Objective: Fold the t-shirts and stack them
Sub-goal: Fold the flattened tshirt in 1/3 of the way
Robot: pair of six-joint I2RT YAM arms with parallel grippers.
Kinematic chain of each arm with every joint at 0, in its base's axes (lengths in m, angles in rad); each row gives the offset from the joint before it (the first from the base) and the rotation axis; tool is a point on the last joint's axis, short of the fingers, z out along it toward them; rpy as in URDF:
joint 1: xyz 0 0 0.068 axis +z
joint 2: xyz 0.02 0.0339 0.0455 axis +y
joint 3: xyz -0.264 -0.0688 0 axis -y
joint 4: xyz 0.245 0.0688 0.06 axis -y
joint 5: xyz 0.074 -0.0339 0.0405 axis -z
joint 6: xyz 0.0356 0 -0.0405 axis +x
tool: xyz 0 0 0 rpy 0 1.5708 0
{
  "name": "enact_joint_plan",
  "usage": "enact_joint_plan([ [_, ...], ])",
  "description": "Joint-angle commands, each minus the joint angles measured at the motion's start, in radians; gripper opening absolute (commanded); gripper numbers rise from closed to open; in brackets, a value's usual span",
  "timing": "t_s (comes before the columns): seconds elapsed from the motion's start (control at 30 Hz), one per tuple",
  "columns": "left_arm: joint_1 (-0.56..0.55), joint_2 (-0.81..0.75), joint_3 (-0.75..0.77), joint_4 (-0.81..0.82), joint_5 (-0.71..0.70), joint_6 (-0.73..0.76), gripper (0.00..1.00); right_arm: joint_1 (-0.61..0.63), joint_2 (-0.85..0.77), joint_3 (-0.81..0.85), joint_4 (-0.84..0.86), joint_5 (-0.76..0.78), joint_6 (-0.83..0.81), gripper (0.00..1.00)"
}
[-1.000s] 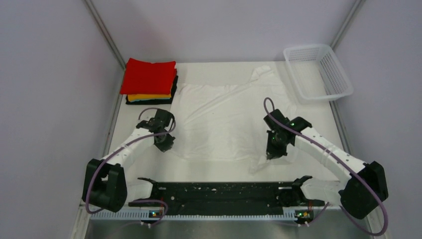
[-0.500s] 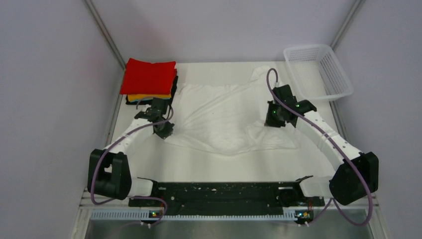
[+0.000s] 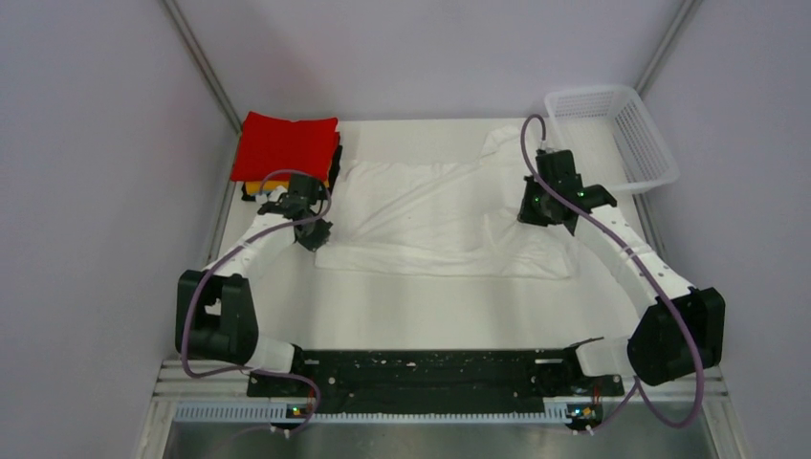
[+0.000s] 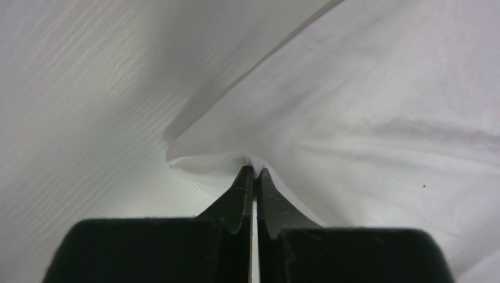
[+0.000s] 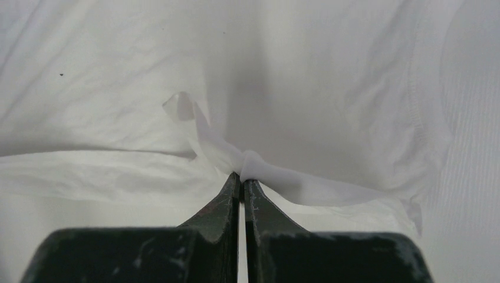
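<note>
A thin wrinkly white t-shirt [image 3: 430, 215] lies across the middle of the table, its near part folded back over the far part. My left gripper [image 3: 317, 235] is shut on its left edge; the left wrist view shows the cloth [image 4: 354, 118] pinched at the tips [image 4: 255, 171]. My right gripper [image 3: 536, 212] is shut on its right side, with a bunch of cloth [image 5: 259, 168] at the tips [image 5: 242, 175]. A folded stack sits at the far left: the red shirt [image 3: 287, 145] on top, orange-yellow [image 3: 256, 186] and black [image 3: 337, 161] edges beneath.
A white plastic mesh basket [image 3: 612, 139] stands at the far right corner. The black rail [image 3: 421, 368] with both arm bases runs along the near edge. Grey walls and metal posts close in the table on three sides.
Both grippers have carried the near edge of the white t-shirt away from me toward the far side, folding it over itself. The stack and the basket have not moved.
</note>
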Motion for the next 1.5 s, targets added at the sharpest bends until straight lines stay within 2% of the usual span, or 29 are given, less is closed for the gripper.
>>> enact_joint_plan([
  [0.0, 0.009, 0.016, 0.033, 0.038, -0.023, 0.017, 0.00, -0.018, 0.030, 0.071, 0.082, 0.012, -0.056, 0.00],
  [0.57, 0.012, -0.032, -0.011, 0.095, -0.068, 0.009, 0.00, -0.086, 0.049, 0.123, 0.027, 0.064, -0.109, 0.00],
  [0.83, 0.012, 0.085, 0.058, 0.109, -0.041, 0.024, 0.00, -0.090, 0.114, 0.119, 0.088, 0.018, -0.113, 0.01],
  [0.9, 0.012, 0.114, 0.074, 0.095, -0.057, 0.016, 0.05, -0.091, 0.147, 0.119, 0.130, 0.040, -0.112, 0.03],
  [0.93, 0.012, 0.125, 0.081, 0.088, -0.064, 0.012, 0.12, -0.092, 0.171, 0.123, 0.146, 0.052, -0.114, 0.05],
  [1.0, 0.012, 0.140, 0.102, 0.063, -0.087, 0.003, 0.29, -0.098, 0.230, 0.143, 0.173, 0.081, -0.124, 0.15],
  [1.07, 0.012, 0.142, 0.122, 0.046, -0.095, 0.007, 0.49, -0.105, 0.296, 0.179, 0.184, 0.134, -0.134, 0.49],
  [1.13, 0.012, 0.130, 0.137, 0.048, -0.087, 0.020, 0.71, -0.107, 0.353, 0.218, 0.183, 0.203, -0.136, 0.72],
  [1.17, 0.012, 0.122, 0.146, 0.046, -0.082, 0.030, 0.77, -0.106, 0.370, 0.238, 0.173, 0.209, -0.133, 0.78],
  [1.3, 0.009, 0.086, 0.149, 0.029, -0.050, 0.055, 0.86, -0.106, 0.302, 0.178, 0.195, 0.170, -0.100, 0.97],
  [1.4, 0.006, 0.078, 0.136, 0.031, -0.001, 0.085, 0.87, -0.106, 0.171, 0.072, 0.228, 0.140, -0.070, 0.99],
  [1.47, 0.000, 0.081, 0.122, 0.054, 0.043, 0.112, 0.89, -0.105, 0.103, -0.015, 0.277, 0.058, -0.064, 0.99],
])
